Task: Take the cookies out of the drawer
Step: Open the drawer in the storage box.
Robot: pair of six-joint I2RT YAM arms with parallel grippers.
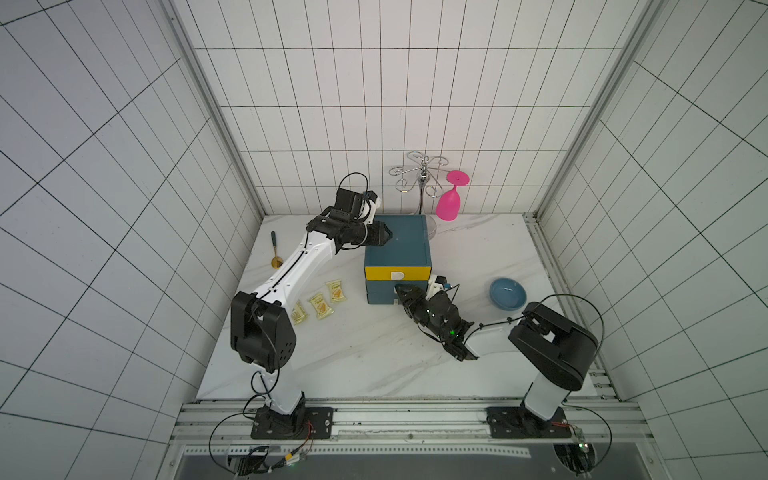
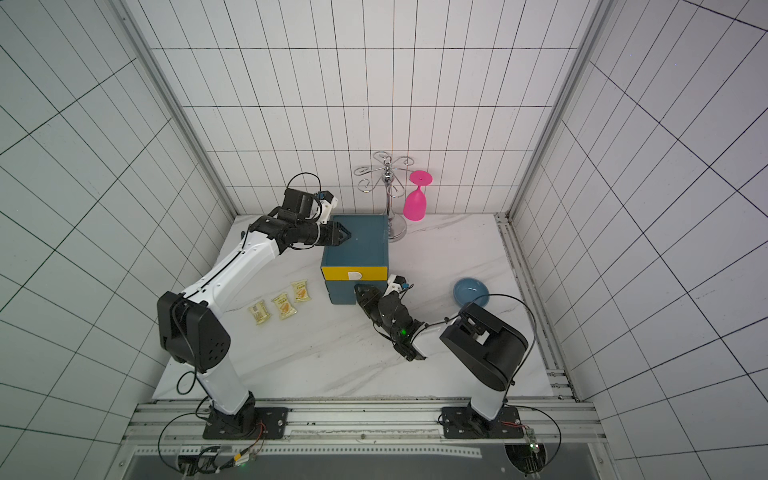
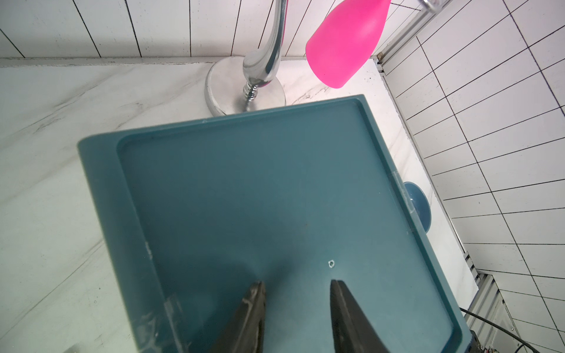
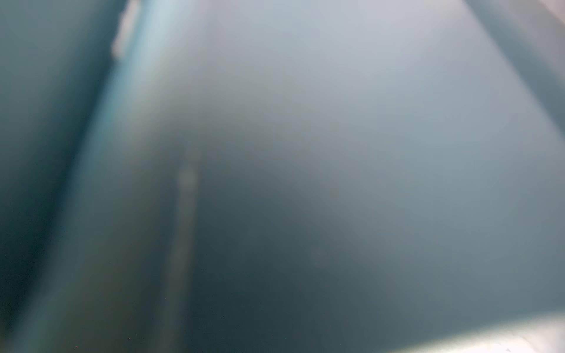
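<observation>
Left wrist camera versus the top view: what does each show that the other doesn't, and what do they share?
Only the left wrist view: the left gripper up close, fingers apart with nothing between them, over the blue box's top.
Only a top view: three yellow cookie packets on the table, the spoon, the yellow drawer front, and the right gripper at the lower drawer front; whether it grips anything is unclear.
Both: the box top, pink glass, silver stand and blue bowl.

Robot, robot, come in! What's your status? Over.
Left end effector open, empty, over the drawer unit. Right end effector at the lower drawer front, grip unclear. Three yellow cookies out on table. Nothing blocking.
</observation>
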